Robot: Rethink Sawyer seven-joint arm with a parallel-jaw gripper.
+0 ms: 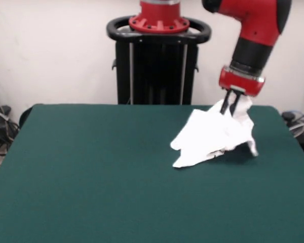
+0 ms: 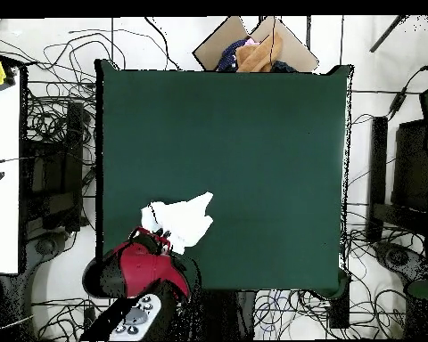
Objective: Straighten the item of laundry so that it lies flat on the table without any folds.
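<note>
The item of laundry (image 1: 213, 137) is a white T-shirt, crumpled and bunched, at the right far part of the dark green table (image 1: 91, 167). Its print does not show. My gripper (image 1: 229, 107) is shut on the shirt's upper edge and holds that part up, while the lower part rests on the table. In the overhead view the shirt (image 2: 184, 220) lies near the table's (image 2: 253, 151) bottom left edge, with the gripper (image 2: 160, 235) at its lower left and the red arm (image 2: 135, 267) partly over it.
The black pedestal (image 1: 157, 61) stands behind the table's far edge. A cardboard box with clothes (image 2: 255, 52) sits past the opposite edge. Cables lie on the floor all round. A white bench (image 2: 0, 160) stands at the left.
</note>
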